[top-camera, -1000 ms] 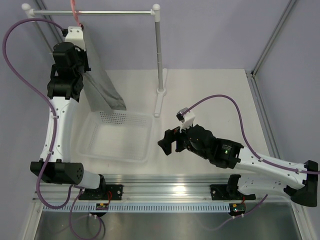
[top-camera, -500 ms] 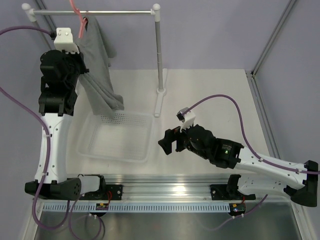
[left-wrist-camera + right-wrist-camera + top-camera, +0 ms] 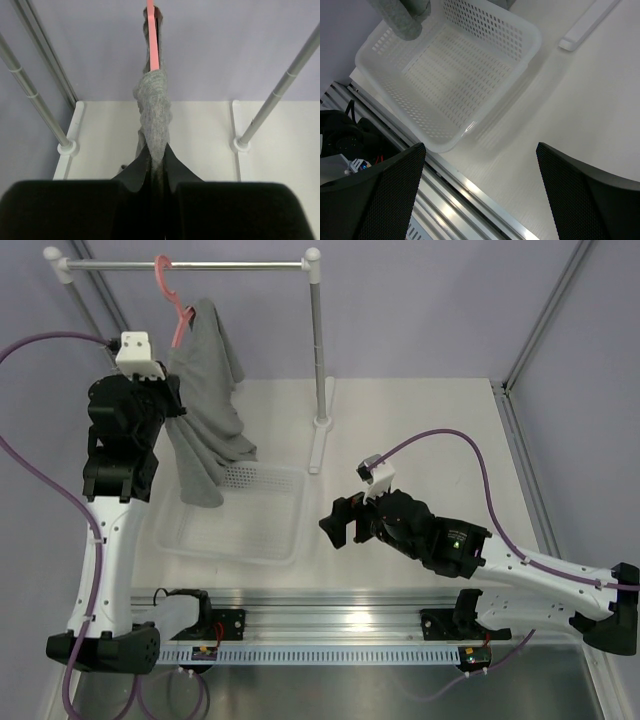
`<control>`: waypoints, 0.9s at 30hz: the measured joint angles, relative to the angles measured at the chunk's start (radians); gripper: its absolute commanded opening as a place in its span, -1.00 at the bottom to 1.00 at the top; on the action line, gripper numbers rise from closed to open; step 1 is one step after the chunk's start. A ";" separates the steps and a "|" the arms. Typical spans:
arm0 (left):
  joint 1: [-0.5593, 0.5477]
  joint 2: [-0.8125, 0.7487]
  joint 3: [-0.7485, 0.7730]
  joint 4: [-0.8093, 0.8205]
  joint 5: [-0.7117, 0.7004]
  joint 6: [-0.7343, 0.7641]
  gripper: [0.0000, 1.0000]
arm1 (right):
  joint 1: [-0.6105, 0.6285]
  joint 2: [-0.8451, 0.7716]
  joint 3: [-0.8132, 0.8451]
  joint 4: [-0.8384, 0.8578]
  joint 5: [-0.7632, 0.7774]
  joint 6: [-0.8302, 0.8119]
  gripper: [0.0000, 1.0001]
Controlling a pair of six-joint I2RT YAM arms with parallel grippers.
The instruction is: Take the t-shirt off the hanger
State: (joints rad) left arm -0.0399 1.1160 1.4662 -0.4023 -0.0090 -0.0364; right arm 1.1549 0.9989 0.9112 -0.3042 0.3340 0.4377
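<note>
The grey t-shirt (image 3: 207, 390) hangs bunched from the salmon-pink hanger (image 3: 176, 302), whose hook is off the rail. My left gripper (image 3: 176, 403) is shut on the shirt's left side, high above the basket. In the left wrist view the shirt (image 3: 154, 107) runs as a twisted rope from the jaws up to the hanger (image 3: 152, 35). The shirt's lower end dangles over the basket's far left corner and shows in the right wrist view (image 3: 402, 17). My right gripper (image 3: 335, 523) is open and empty, well above the table right of the basket.
A white-and-silver clothes rail (image 3: 190, 264) spans the back, its right post (image 3: 318, 350) standing on a foot on the table. A white perforated basket (image 3: 235, 515) sits at the front left; it also shows in the right wrist view (image 3: 450, 75). An aluminium rail (image 3: 320, 605) runs along the near edge.
My left gripper has pulled the shirt towards me. More of the bunched shirt now shows, and the hanger has moved towards me and a little right. The right arm barely moved.
</note>
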 measured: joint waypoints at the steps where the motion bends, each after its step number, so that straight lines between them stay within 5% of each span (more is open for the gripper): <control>1: 0.000 -0.022 -0.022 -0.005 0.005 0.000 -1.00 | 0.000 0.000 0.000 0.000 0.005 -0.003 0.99; 12: 0.000 -0.244 -0.070 0.022 0.116 -0.116 -1.00 | 0.000 -0.037 -0.008 0.051 -0.003 -0.076 0.99; 27: 0.001 -0.500 -0.079 0.005 0.510 -0.329 -1.00 | 0.000 -0.172 0.006 0.002 0.169 -0.091 0.99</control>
State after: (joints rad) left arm -0.0387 0.6155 1.3872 -0.3969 0.5011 -0.3656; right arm 1.1549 0.8268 0.9169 -0.3027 0.5026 0.3470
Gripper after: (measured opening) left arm 0.060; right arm 0.993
